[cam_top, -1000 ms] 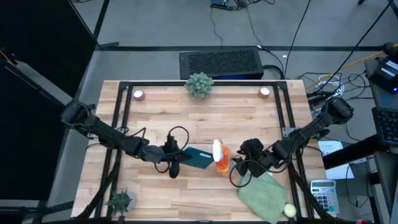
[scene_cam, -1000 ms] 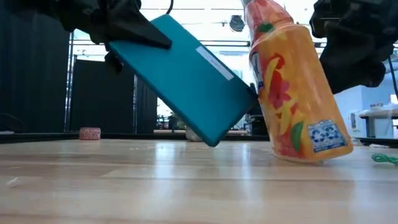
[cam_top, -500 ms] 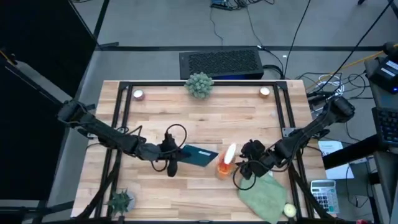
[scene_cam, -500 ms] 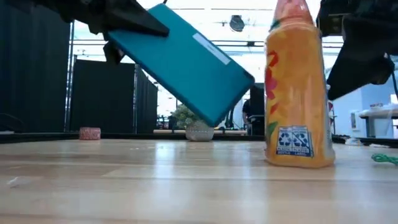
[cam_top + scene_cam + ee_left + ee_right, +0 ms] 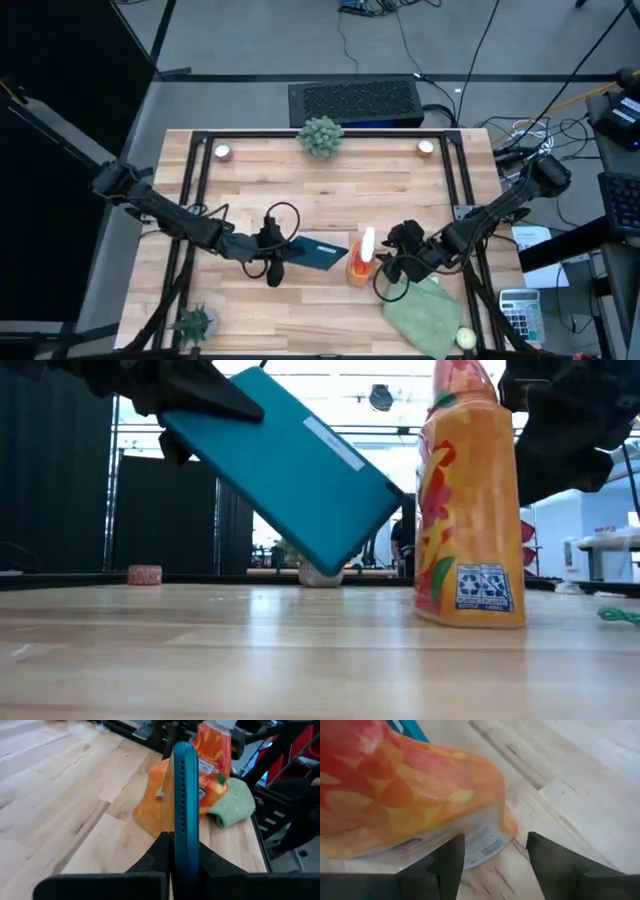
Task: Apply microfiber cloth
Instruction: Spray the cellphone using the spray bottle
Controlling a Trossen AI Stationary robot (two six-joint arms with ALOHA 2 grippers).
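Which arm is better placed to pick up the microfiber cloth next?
Right. Its open hand hangs beside the microfiber cloth, holding nothing. The left hand is occupied, clamped on the teal tablet.

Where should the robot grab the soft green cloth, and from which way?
Probably the cloth's raised, rumpled edge nearest the right gripper, coming straight down from above. The microfiber cloth lies flat on the table's front right corner, so only a fold sticks up enough to pinch. The orange bottle stands close beside that gripper, so a low sideways sweep could knock it.
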